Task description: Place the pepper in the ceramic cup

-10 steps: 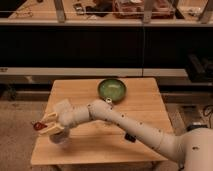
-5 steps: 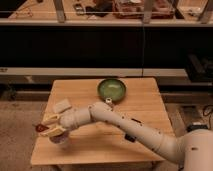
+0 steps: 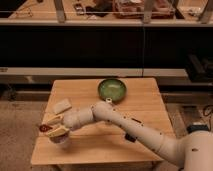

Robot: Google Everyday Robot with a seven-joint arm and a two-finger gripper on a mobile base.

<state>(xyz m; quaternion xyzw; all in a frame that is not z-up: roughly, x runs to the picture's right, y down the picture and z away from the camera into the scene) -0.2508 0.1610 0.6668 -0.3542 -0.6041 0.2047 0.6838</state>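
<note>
My gripper [image 3: 51, 126] hangs over the left side of the wooden table [image 3: 145, 100], its fingers pointing left. It is opening around the small dark red pepper [image 3: 43, 128], whose tip sticks out to the left of the fingers. The pale ceramic cup [image 3: 62, 139] stands on the table directly below and slightly right of the gripper, partly hidden by the lower finger. The pepper is just above and to the left of the cup's rim.
A green bowl [image 3: 112, 89] sits at the table's far middle. A small white bottle [image 3: 108, 101] stands just in front of it, behind my arm. A pale flat object [image 3: 62, 105] lies at the left. Shelving with clutter runs behind the table.
The gripper with the pepper has shifted slightly down and right, staying over the cup. The arm's pose has barely changed.
</note>
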